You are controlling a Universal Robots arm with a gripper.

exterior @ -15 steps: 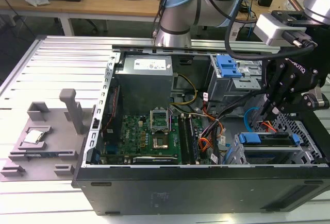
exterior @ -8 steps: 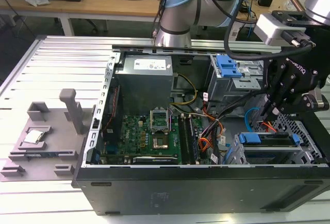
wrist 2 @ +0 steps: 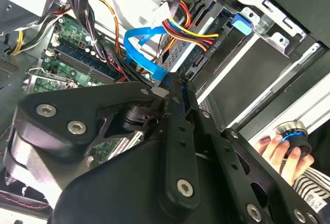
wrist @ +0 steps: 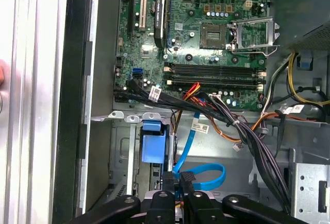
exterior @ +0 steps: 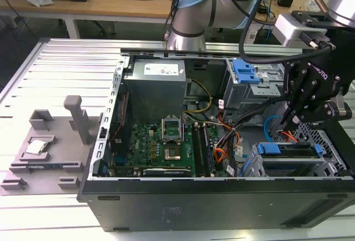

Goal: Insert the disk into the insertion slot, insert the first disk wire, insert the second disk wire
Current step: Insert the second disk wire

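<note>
Disk [exterior: 291,153] already seated in the insertion slot [exterior: 333,166], low in the drive cage at the exterior view's right, blue carrier tabs level with the bay mouth. Just above, gripper [exterior: 287,122] pinched, by the look of it, on the plug of the blue wire [wrist: 206,175]. Risks: plug meeting the disk's socket tilted and jamming or bending; bundled power wires [wrist 2: 188,28] beside it snagged; a hand [wrist 2: 281,149] near the case edge.

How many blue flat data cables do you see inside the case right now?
1. The blue data cable loops just ahead of the gripper in both wrist views, beside the disk in its blue carrier, already seated in the insertion slot. Others may hide under the wire bundles.
</note>
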